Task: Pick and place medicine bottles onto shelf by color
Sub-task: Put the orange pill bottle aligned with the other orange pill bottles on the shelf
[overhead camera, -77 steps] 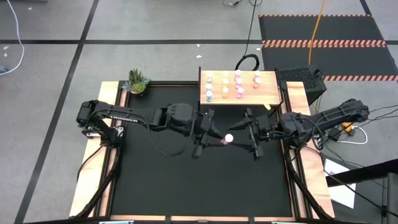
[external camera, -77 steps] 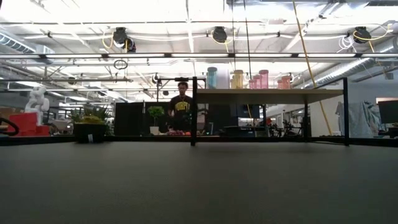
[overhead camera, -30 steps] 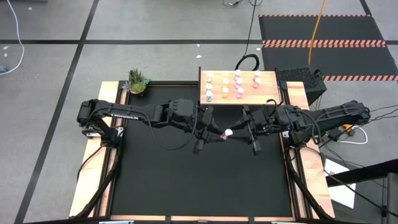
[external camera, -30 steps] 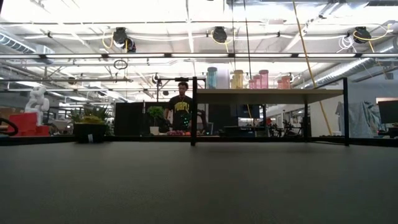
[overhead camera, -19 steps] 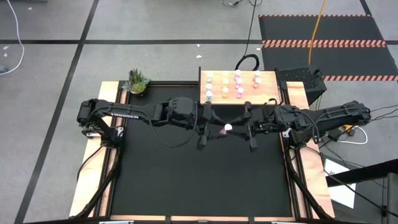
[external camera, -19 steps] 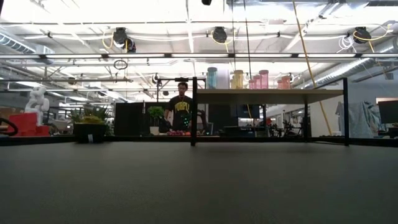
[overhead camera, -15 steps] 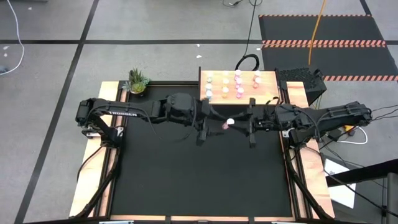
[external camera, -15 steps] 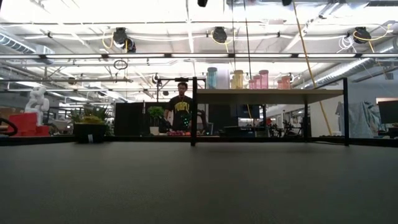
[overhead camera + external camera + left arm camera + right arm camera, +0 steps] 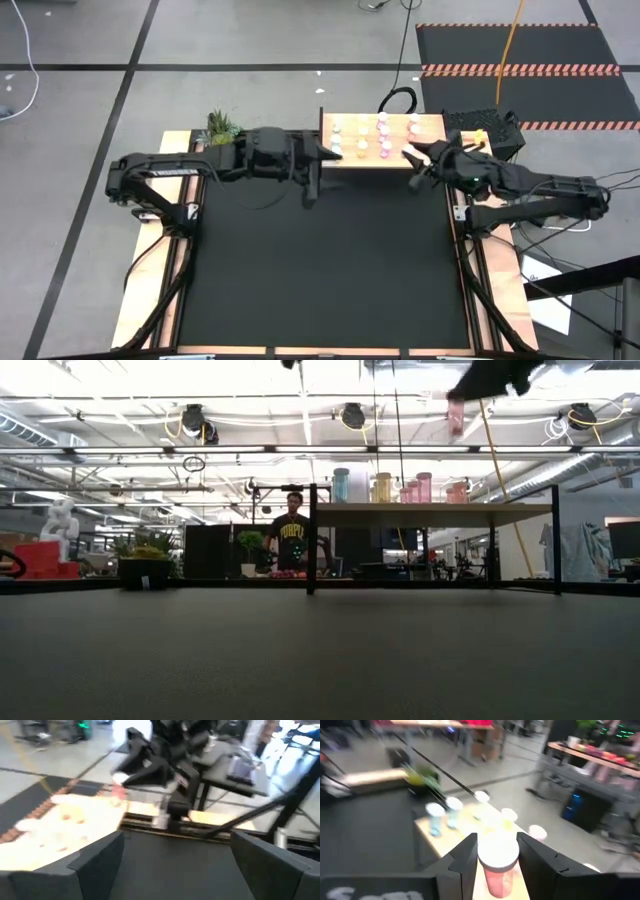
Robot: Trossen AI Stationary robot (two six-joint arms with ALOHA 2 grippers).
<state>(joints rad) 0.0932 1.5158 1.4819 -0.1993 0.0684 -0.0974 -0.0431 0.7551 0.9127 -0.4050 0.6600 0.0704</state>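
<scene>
The shelf point(image 9: 430, 150) stands at the table's far edge and carries several medicine bottles point(image 9: 383, 137) upright on its top: teal, yellow and pink, with white caps. My right gripper point(image 9: 414, 160) hovers over the shelf's right part, shut on a pink bottle point(image 9: 497, 879). In the low view that bottle point(image 9: 456, 416) hangs high above the shelf top point(image 9: 430, 510). My left gripper point(image 9: 316, 168) is open with nothing between its fingers, just off the shelf's left end. In the left wrist view its fingers point(image 9: 100, 857) stand wide apart. My right gripper pinches the pink bottle between its two fingers point(image 9: 466, 854), which lie on either side at the white-cap end point(image 9: 497, 854). The bottle is lifted clear and hangs in the air above the shelf top, roughly upright.
A small green potted plant point(image 9: 221, 129) sits at the table's far left corner. Wooden side rails point(image 9: 165, 250) border the black tabletop point(image 9: 320, 270). A black box point(image 9: 490, 128) lies right of the shelf. A person point(image 9: 292, 538) stands in the room beyond.
My left gripper has opened and let go of the pink bottle, then drawn back toward the far left. My right gripper, still shut on the bottle, has carried it down and toward the far edge, from over the table's middle to above the shelf.
</scene>
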